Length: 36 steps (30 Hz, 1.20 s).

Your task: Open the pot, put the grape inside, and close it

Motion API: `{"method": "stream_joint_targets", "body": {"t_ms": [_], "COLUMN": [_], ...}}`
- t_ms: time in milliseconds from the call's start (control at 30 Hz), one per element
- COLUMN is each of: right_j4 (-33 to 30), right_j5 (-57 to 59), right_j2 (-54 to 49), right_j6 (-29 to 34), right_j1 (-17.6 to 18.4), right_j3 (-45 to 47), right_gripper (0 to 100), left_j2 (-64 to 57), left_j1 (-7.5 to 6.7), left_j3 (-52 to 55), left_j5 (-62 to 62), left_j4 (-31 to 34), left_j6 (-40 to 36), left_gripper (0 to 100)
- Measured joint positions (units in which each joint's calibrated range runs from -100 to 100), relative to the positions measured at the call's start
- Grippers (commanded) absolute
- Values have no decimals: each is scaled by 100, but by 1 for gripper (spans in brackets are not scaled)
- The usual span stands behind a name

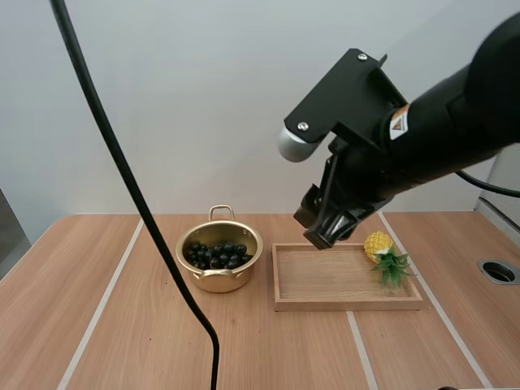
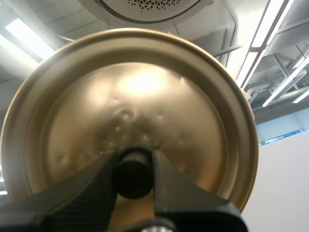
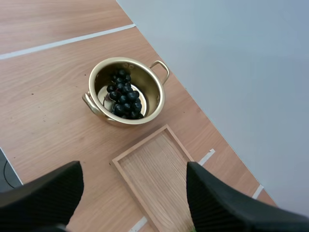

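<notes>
1. Grapes (image 1: 216, 255) lie inside the pot (image 1: 221, 281), which stands open below and beyond the right gripper (image 3: 133, 174). That gripper's fingers are spread and empty.
2. Lid (image 2: 130, 96): the left gripper (image 2: 134, 162) is clenched on its knob (image 2: 134, 175).
3. Judged step: closing. The next move calls for the left arm to bring the lid over the pot and lower it level.

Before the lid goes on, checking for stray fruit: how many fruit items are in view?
2. A bunch of grapes lies inside the pot; a small pineapple sits at the wooden tray's right end. The right gripper hides part of the tray's far rim.
</notes>
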Motion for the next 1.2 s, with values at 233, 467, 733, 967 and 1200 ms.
{"method": "stream_joint_targets", "body": {"t_ms": [233, 467, 733, 967, 1200], "right_j4": [-145, -155, -167, -167, -167], "right_j5": [0, 0, 0, 0, 0], "right_j2": [-816, -1240, -1456, -1456, -1456], "right_j6": [177, 283, 348, 348, 348], "right_j1": [0, 0, 0, 0, 0], "right_j3": [417, 918, 964, 964, 964], "right_gripper": [100, 46, 0, 0, 0], "left_j2": [0, 0, 0, 0, 265], "left_j1": [0, 0, 0, 0, 0], "left_j3": [0, 0, 0, 0, -4], "left_j5": [0, 0, 0, 724, 2817], "left_j4": [0, 0, 0, 0, 4], "left_j6": [0, 0, 0, -93, -175], "left_gripper": [0, 0, 0, 0, 0]}}
